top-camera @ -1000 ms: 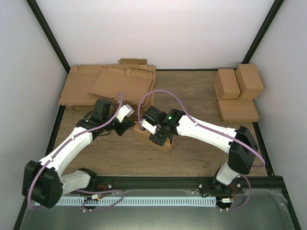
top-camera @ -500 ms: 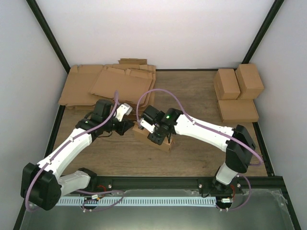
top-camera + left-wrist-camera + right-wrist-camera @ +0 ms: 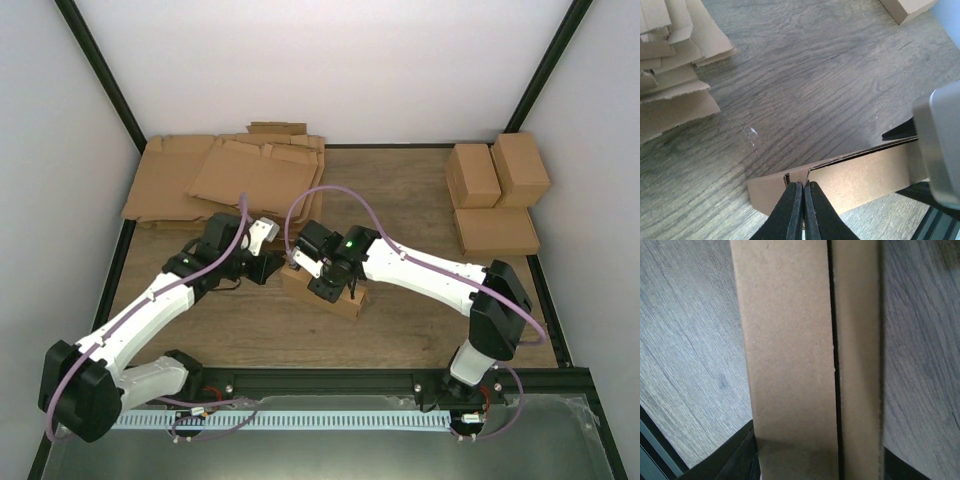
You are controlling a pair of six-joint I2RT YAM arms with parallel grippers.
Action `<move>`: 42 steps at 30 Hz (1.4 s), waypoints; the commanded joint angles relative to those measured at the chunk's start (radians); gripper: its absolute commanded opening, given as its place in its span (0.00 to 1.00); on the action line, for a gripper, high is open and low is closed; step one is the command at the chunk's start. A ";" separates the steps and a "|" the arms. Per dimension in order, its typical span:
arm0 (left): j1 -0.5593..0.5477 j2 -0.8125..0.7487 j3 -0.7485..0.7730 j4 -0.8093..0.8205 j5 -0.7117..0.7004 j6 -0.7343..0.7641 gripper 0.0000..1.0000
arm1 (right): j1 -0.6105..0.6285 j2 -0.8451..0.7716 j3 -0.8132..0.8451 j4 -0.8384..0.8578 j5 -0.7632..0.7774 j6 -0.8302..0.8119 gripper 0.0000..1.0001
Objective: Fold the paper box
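From above, the paper box lies on the wooden table near its middle, folded into a long shape, with nothing visible in it. Flat cardboard sheets are piled at the far left and three finished boxes sit at the far right. Both arms reach inward, elbows out. The left end effector is at the box's left end and the right end effector is down over its middle.

From the left wrist, the left end effector has its fingers pressed fully together, tips against the upper edge of the box.

From the right wrist, the box runs down the middle of the frame, a dark seam running along it. The right end effector stands partly open, clasping the box between its dark fingers
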 commanded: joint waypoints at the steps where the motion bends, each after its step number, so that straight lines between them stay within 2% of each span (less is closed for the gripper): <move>1: -0.010 -0.038 -0.068 0.074 -0.019 -0.036 0.04 | -0.006 -0.021 0.049 0.014 0.038 0.028 0.45; 7: -0.015 -0.095 -0.156 0.172 -0.038 -0.036 0.04 | -0.006 -0.089 0.049 0.026 0.038 0.046 0.51; 17: -0.058 -0.130 -0.165 0.193 -0.104 -0.077 0.04 | -0.007 -0.214 0.030 0.062 -0.057 0.154 0.59; 22: -0.069 -0.133 -0.140 0.181 -0.140 -0.075 0.04 | -0.006 -0.342 -0.052 0.116 -0.032 0.297 0.67; 30: -0.100 -0.125 -0.139 0.189 -0.165 -0.079 0.04 | -0.007 -0.531 -0.175 0.103 0.067 0.578 0.67; 32: -0.104 -0.124 -0.136 0.188 -0.169 -0.077 0.04 | -0.008 -0.595 -0.208 0.089 0.122 0.683 0.77; 33: -0.106 -0.123 -0.133 0.189 -0.170 -0.077 0.04 | -0.012 -0.621 -0.221 0.074 0.140 0.730 0.78; 42: -0.117 -0.116 -0.124 0.179 -0.179 -0.074 0.04 | -0.033 -0.696 -0.277 -0.071 0.103 0.856 0.75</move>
